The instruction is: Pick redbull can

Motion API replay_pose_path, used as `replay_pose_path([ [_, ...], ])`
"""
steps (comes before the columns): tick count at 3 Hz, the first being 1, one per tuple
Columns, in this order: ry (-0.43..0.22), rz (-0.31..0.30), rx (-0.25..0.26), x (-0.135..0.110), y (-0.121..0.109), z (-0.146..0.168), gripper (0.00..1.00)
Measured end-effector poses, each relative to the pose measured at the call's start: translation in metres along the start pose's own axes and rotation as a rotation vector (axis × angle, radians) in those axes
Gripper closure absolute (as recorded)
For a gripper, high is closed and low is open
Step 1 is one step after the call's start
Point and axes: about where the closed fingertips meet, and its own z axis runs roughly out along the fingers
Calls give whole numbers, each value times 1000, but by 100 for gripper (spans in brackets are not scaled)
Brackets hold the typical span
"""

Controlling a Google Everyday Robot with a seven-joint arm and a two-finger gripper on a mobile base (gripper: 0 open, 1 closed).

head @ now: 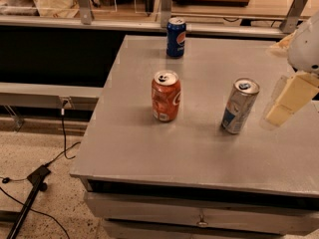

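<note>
The arm (306, 48) reaches in from the right edge, angled down over the table (144, 151). Its gripper (287, 102) hangs just right of the redbull can (239, 106), apart from it; it is fully open. There are three upright cans: the redbull can at near right, one orange can (166, 96) mid-table, and one blue can (176, 37) at the far edge.

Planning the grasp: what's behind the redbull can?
Just table surface shows behind the redbull can; the can itself hides a small patch. The gripper hovers to its right.
</note>
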Motion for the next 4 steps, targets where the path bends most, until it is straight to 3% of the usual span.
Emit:
replay_pose_path([
  [2,-284,70,-73,-12,-12,33,0],
  [4,-290,65,-80,-18,-10,32,43],
])
